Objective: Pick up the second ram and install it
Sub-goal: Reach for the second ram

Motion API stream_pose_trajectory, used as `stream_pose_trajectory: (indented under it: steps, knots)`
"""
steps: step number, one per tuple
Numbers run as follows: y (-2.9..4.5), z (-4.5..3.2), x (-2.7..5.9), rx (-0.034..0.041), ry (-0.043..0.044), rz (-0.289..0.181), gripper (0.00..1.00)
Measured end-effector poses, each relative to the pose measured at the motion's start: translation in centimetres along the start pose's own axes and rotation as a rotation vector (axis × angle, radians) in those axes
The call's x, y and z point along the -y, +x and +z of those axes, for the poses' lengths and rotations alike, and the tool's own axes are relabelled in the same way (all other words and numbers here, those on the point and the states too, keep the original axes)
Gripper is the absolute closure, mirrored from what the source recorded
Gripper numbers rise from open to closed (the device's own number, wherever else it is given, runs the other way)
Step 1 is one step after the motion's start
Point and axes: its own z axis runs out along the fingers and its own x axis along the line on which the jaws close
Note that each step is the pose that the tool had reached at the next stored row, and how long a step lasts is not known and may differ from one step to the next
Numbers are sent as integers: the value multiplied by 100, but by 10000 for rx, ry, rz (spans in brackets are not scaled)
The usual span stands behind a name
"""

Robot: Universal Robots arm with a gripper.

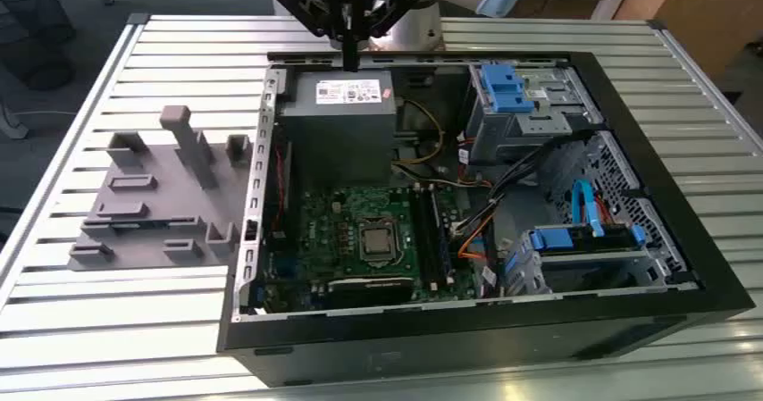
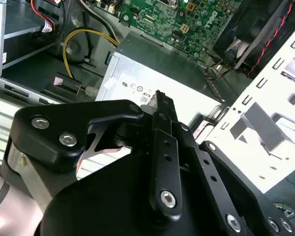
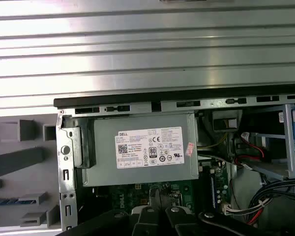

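**Gripper [image 1: 348, 33] closed and empty over the open case**

The fingers are drawn together on nothing; the second ram is still in the gray fixture. Such a module is probably light, stiff and fragile, so it is best held by its flat faces, away from the contact edge. The gripper hangs over the power supply [image 1: 339, 129] by the rear wall of the computer case [image 1: 501, 325]. The gray fixture [image 1: 131, 209] lies well apart, toward the exterior view's left.
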Motion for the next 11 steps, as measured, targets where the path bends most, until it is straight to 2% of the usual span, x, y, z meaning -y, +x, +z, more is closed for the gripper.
stream_pose_trajectory:
  steps: [11]
  knots:
    - [24,-1,2,0,0,0,89]
